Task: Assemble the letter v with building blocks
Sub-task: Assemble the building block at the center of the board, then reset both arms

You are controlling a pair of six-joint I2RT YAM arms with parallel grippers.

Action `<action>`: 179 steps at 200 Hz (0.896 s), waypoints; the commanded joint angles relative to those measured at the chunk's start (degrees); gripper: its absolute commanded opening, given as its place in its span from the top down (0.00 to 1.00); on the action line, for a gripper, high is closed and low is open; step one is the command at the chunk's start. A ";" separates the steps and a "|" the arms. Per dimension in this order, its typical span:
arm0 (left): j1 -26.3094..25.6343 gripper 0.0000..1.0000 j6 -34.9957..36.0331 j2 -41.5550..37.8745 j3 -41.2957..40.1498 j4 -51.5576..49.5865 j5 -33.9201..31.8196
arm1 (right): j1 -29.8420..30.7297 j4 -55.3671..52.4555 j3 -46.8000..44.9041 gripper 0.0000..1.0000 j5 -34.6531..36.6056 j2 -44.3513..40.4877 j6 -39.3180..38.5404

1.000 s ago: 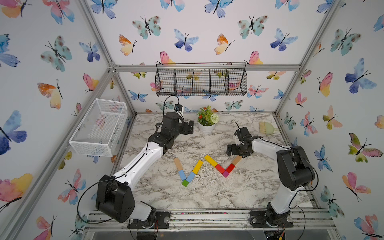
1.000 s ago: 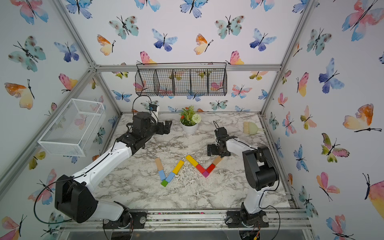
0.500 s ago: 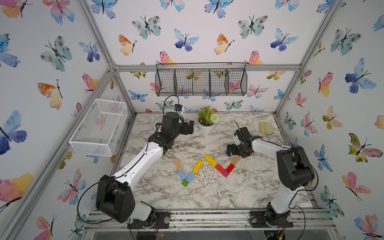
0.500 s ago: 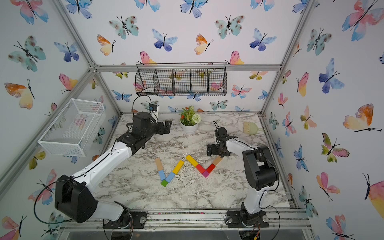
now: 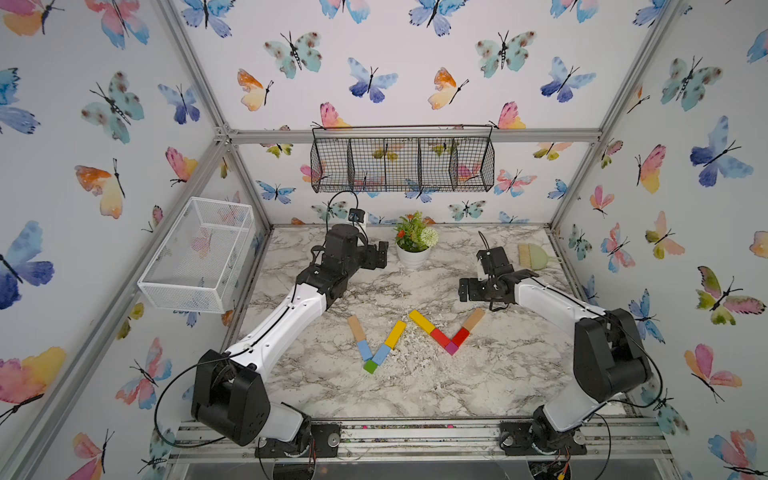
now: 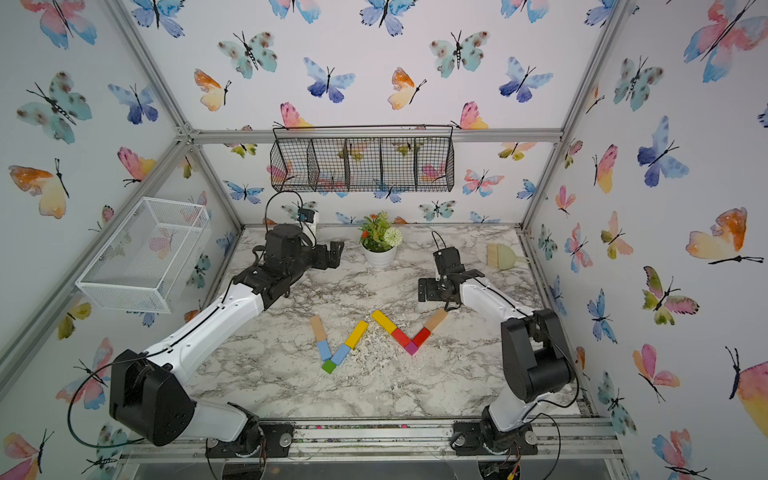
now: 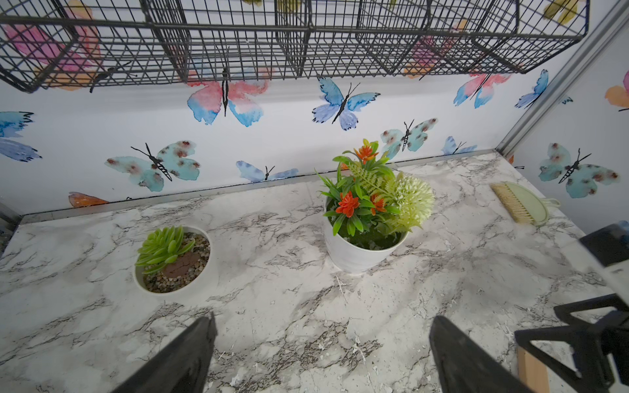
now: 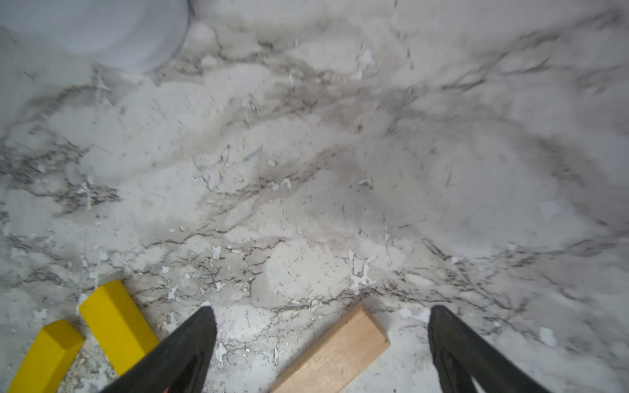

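- Table (image 5: 415,395): marble top, carries everything. The block layout sits mid-table, within reach of both arms.
- Left end effector (image 7: 323,318): fingers apart and empty, up near the back edge facing the potted plant (image 7: 364,217). Looks parked clear of the work.
- Right end effector (image 8: 321,308): fingers apart, nothing between them. It hovers just behind the tan bar (image 8: 335,350) that tops the right-hand V, with no contact visible. Could be a release or a lined-up nudge; cannot tell which.
- Letter v (image 5: 364,350): tan and light blue bars on one arm, light blue and yellow on the other. A second V (image 5: 439,336) sits just beside it on the right, made of yellow, red, red and tan.
- Building blocks (image 6: 356,334): all ten sit in the two Vs, laid end to end so each arm reads as one straight line.
- Green cube (image 5: 370,366) and magenta cube (image 5: 451,348): each sits at a vertex toward the front edge. Both arms butt into it, which sets the angle.
- Judgement: assembly looks complete.
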 commanded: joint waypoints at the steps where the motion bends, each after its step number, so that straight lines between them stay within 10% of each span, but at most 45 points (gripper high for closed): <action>1: 0.34 0.02 -0.19 -1.48 0.18 0.78 -1.52 | -0.25 8.84 -4.74 0.01 6.45 -7.73 -1.98; 92: 0.67 0.02 -1.42 -4.61 -5.98 7.46 -4.35 | -2.23 31.50 -24.75 0.01 20.92 -22.09 -4.02; 179: 0.66 0.02 -0.36 -6.33 -16.11 18.42 -9.95 | -9.20 60.49 -38.15 0.01 30.55 -11.81 -5.90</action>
